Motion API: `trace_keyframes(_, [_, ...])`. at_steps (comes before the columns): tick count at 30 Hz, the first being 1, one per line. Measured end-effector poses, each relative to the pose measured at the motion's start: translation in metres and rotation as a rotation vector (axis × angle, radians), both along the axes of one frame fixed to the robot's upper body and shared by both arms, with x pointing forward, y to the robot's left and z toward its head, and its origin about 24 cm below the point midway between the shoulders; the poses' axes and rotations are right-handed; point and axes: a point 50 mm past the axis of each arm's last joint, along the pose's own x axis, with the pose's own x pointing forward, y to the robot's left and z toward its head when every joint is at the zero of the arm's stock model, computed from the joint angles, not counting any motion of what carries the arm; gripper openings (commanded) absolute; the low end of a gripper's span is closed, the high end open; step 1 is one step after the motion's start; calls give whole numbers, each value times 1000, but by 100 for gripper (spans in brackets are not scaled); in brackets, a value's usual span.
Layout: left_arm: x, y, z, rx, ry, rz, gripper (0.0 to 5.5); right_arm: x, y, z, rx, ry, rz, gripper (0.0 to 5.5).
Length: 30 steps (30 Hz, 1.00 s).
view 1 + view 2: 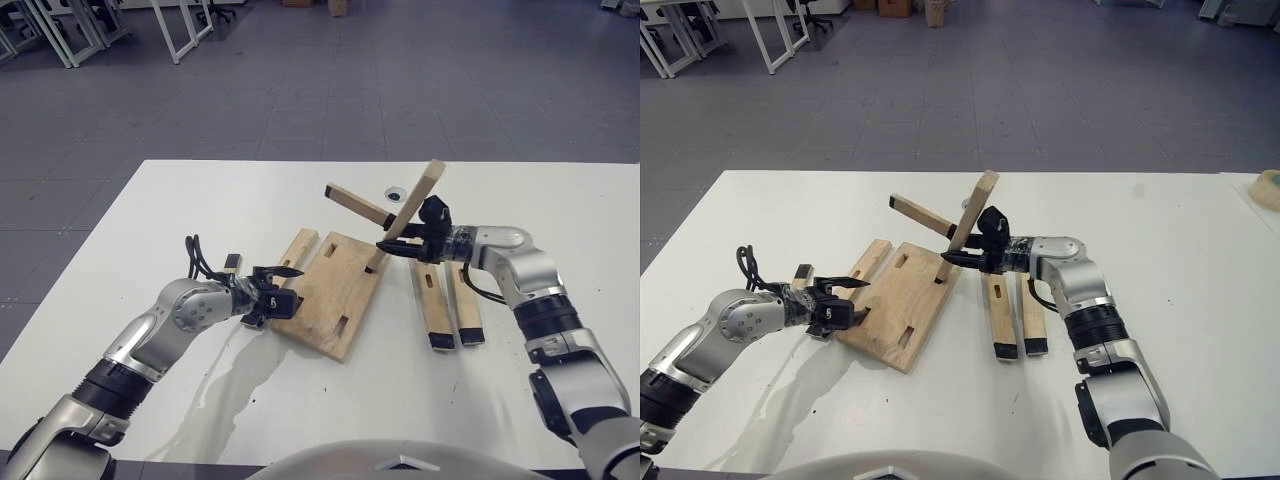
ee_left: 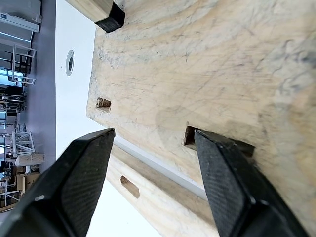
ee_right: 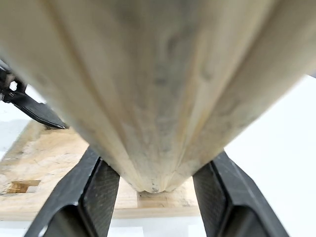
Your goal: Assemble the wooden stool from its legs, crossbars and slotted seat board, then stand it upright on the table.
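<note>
My right gripper [image 1: 390, 246] clamps a tilted leg [image 1: 415, 200], a crossbar [image 1: 357, 203] jutting from it, its lower end at the far right corner of the seat board [image 1: 335, 290], which lies flat on the table [image 1: 200, 200]. My left gripper [image 1: 283, 288] sits spread open at the board's left edge.

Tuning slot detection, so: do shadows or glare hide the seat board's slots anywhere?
Left eye view: even light, no glare on the seat board; its slots show dark. Left wrist view: slots shaded inside, edges plain. Right wrist view: the held leg covers most of the board, one slot shows.
</note>
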Motion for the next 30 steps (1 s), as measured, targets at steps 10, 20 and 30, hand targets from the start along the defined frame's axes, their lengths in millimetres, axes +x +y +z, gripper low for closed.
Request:
trace_keyframes(10, [5, -3, 0, 4, -17, 28, 299, 7, 5, -5, -24, -15, -19, 203])
trace_keyframes(20, [5, -5, -1, -9, -21, 36, 299, 12, -2, -4, 21, 25, -12, 202])
trace_keyframes(30, [6, -6, -2, -17, -25, 41, 299, 11, -5, -4, 40, 15, -14, 202])
